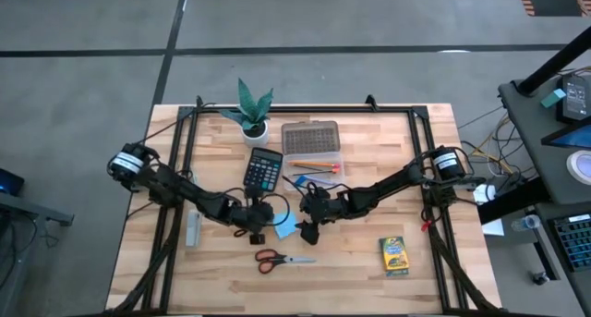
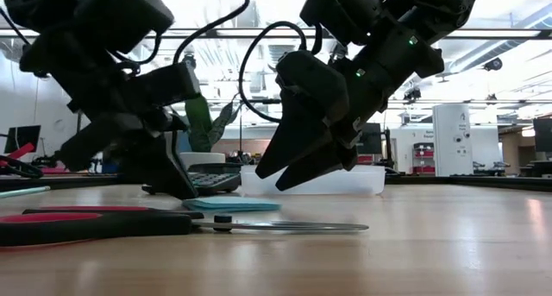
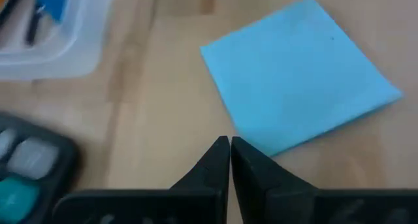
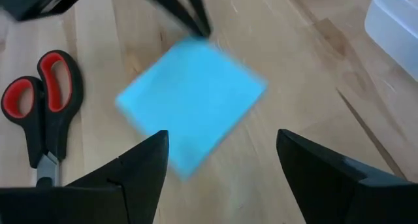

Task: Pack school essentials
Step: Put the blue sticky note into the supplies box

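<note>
The light-blue note pad [image 1: 284, 226] lies flat on the table between my two grippers; it also shows in the left wrist view [image 3: 297, 74] and the right wrist view [image 4: 192, 100]. My left gripper [image 3: 230, 142] is shut, its tips low on the table at the pad's left edge. My right gripper [image 4: 222, 152] is open and hovers just right of the pad [image 2: 233, 204], one finger to each side of it. The red-handled scissors [image 1: 282, 259] lie near the front edge. The yellow-green crayon box [image 1: 394, 255] lies flat at the right. Pens lie inside the clear box [image 1: 311, 149]. My left gripper's shut fingertips [image 3: 225, 149] stand against the note pad's side edge [image 3: 245, 142] near a corner, slanting down from the table's left. The pad lies flat on the table. Whether the tips truly touch the edge or stop just short, I cannot tell.
A black calculator [image 1: 263, 169] lies just behind the left gripper, and a potted plant [image 1: 251, 109] stands at the far edge. A small grey object [image 1: 193, 229] lies at the left. Bare wood shows between the scissors and the crayon box.
</note>
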Controlling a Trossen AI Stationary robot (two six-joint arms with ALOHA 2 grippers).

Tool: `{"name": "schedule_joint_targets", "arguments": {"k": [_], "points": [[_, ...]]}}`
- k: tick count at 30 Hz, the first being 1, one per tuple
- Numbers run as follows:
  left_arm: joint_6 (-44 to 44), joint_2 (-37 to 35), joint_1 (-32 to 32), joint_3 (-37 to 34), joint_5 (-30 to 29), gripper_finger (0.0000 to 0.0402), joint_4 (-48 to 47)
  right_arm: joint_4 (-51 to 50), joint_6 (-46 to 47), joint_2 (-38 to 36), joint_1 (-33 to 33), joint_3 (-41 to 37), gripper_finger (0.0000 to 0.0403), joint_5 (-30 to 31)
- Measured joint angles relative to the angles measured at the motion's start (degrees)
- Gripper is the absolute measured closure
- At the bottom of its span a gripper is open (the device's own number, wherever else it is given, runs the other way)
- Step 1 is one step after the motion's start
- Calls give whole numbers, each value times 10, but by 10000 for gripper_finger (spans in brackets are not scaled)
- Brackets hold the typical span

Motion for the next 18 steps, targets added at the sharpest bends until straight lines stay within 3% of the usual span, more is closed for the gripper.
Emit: {"name": "schedule_joint_targets", "arguments": {"k": [6,18], "points": [[12,7,-1,12,25,401,28,-1,17,0,0,0,127,-4],[12,-19,-3,14,37,401,50,-24,95,-8,-5,0,106,-93]]}}
